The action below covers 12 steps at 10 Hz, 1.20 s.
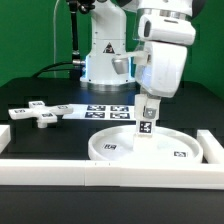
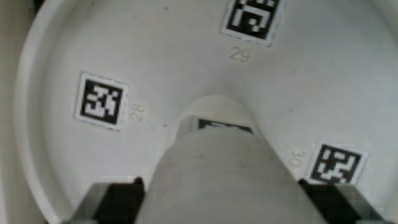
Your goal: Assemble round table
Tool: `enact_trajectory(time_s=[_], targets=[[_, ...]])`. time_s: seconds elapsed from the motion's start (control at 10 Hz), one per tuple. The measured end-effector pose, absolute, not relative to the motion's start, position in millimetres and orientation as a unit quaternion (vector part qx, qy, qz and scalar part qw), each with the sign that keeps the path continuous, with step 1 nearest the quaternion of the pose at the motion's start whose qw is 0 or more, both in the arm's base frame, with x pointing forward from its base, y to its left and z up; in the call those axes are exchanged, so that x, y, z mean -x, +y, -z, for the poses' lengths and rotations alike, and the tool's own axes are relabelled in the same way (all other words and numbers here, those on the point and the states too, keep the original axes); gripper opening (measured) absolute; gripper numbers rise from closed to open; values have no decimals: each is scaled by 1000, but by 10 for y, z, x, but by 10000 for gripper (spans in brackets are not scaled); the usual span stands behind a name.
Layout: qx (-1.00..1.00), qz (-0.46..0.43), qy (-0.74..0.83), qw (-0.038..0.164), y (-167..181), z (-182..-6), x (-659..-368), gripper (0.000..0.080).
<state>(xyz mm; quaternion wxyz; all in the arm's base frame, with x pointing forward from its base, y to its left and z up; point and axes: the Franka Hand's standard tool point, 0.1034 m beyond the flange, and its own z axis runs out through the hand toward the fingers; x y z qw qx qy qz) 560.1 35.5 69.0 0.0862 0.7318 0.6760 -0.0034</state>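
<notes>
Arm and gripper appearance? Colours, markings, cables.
The arm is glossy white, with bulky rounded links and grey seams at the joints. Its base carries a dark triangular mark. A thin dark cable runs behind it. The gripper has a pale body and two black fingers with blocky tips.

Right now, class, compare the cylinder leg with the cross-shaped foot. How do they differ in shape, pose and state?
1. Shape: the cylinder leg is a thick round post, while the cross-shaped foot is a low flat cross.
2. Pose: the leg stands upright over the round disc, while the foot lies flat on the table.
3. State: the gripper clamps the leg, while the foot lies free.
Both are white and carry black-and-white tags.
</notes>
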Motion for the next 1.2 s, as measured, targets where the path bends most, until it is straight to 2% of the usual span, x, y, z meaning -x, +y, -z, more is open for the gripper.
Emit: enact_trajectory(time_s=[0.3, 0.8, 1.2], targets=[[-822, -2, 565, 76, 343, -689, -5583, 409], [-891, -13, 449, 72, 358, -688, -5584, 409], [-969, -30, 241, 46, 370, -680, -5585, 409]])
